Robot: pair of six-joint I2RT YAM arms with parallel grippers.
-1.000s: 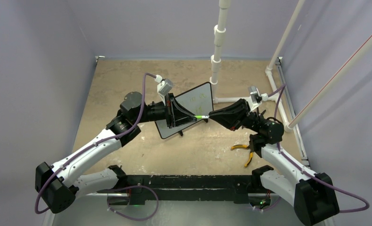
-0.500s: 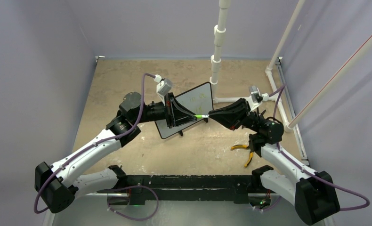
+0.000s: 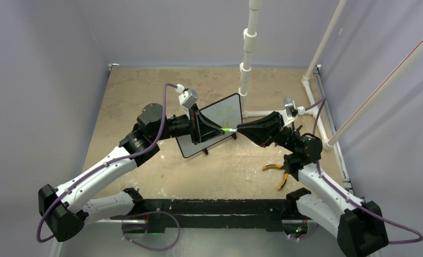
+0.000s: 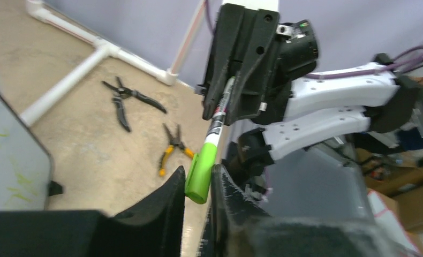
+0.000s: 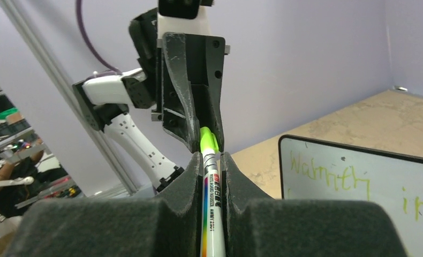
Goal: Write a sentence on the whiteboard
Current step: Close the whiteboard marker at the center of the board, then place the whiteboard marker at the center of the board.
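The whiteboard (image 3: 225,111) stands on the table (image 3: 134,91); the marker (image 3: 229,131) is just before it, the pliers (image 3: 273,167) lie right and nearer, and the pipe post (image 3: 246,69) stands behind.

In the top view the upper left and middle of the whiteboard (image 3: 232,120) are covered by the left gripper (image 3: 220,130), and the sentence (image 3: 225,111) is too small to be read. In the left wrist view the whiteboard (image 4: 11,155) is cut off by the left edge and its green marks are blurred. In the right wrist view it is cut off at the right and bottom, and the marker (image 5: 210,198) is cut off at the bottom.
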